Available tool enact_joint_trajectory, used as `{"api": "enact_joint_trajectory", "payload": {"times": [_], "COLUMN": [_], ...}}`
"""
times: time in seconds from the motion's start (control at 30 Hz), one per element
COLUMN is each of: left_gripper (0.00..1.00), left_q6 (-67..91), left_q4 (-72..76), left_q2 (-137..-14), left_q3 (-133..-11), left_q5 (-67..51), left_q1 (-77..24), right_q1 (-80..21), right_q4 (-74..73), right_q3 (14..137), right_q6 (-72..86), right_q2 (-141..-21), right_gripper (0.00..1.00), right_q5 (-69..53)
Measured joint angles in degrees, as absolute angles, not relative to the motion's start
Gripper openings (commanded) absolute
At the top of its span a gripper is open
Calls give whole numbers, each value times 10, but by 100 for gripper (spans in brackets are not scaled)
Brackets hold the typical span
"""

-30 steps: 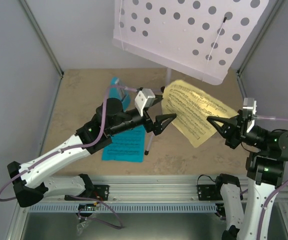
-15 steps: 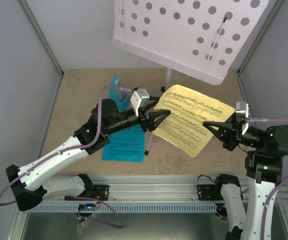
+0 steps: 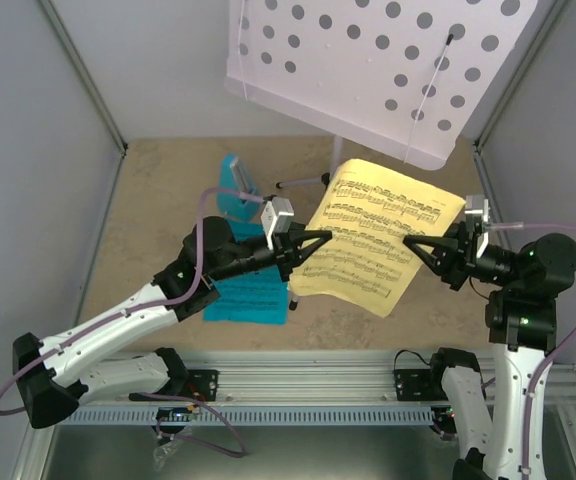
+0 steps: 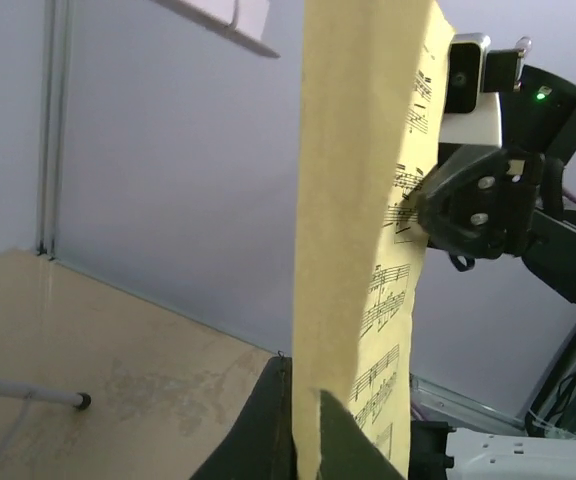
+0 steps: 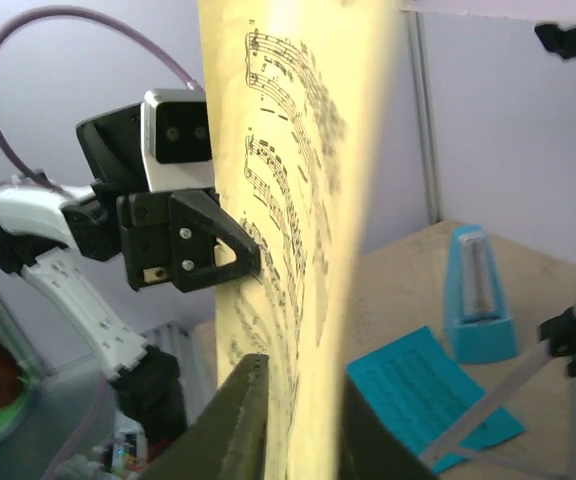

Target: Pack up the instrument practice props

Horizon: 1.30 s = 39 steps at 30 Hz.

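Left gripper [image 3: 316, 241] clamped on yellow music sheet [image 3: 373, 235], right gripper [image 3: 416, 241] pinching opposite edge

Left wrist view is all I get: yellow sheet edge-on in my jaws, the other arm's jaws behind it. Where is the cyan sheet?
Observer: The cyan sheet lies flat on the table, partly hidden under the left arm in the top view.
Operator: Metronome?
Observer: The blue metronome stands upright behind the cyan sheet, nearer the back wall.
Operator: And the stand? I only see one foot.
Observer: The music stand is upright at the back, not folded, its holed desk tilted above the yellow sheet.
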<state>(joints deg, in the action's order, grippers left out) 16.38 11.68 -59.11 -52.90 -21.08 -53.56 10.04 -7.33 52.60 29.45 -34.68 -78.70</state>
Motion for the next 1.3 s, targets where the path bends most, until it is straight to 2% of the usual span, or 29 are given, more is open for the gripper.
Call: {"api": "enact_joint_trajectory", "payload": {"times": [0.13, 0.2, 0.27, 0.37, 0.57, 0.73, 0.9, 1.13, 1.23, 1.3], "left_gripper": [0, 0, 0, 0, 0, 0, 0, 0, 25, 55], "left_q6": [183, 198, 220, 260, 345, 391, 422, 444, 445, 442], "left_q4": [119, 114, 104, 77, 1, -43, -28, 33, 43, 51], "left_q2": [-588, -585, -574, -549, -476, -440, -467, -571, -592, -592], "left_q3": [-506, -489, -464, -418, -298, -222, -134, -111, -111, -111], "left_q5": [-193, -171, -144, -118, -93, -63, -52, -57, -53, -48], "left_q1": [-536, -536, -532, -501, -346, -211, -124, -107, -105, -104], "right_q1": [100, 100, 100, 100, 100, 100, 100, 100, 100, 100], "right_q4": [-85, -95, -110, -140, -197, -227, -236, -245, -244, -243], "right_q3": [518, 514, 510, 507, 497, 486, 476, 467, 462, 457], "right_q6": [281, 273, 258, 239, 207, 190, 180, 170, 165, 164], "right_q2": [-348, -351, -355, -363, -378, -380, -378, -378, -378, -378], "right_gripper": [70, 82, 88, 92, 97, 98, 97, 98, 98, 98], "right_q5": [-769, -752, -723, -670, -555, -484, -452, -430, -426, -422]}}
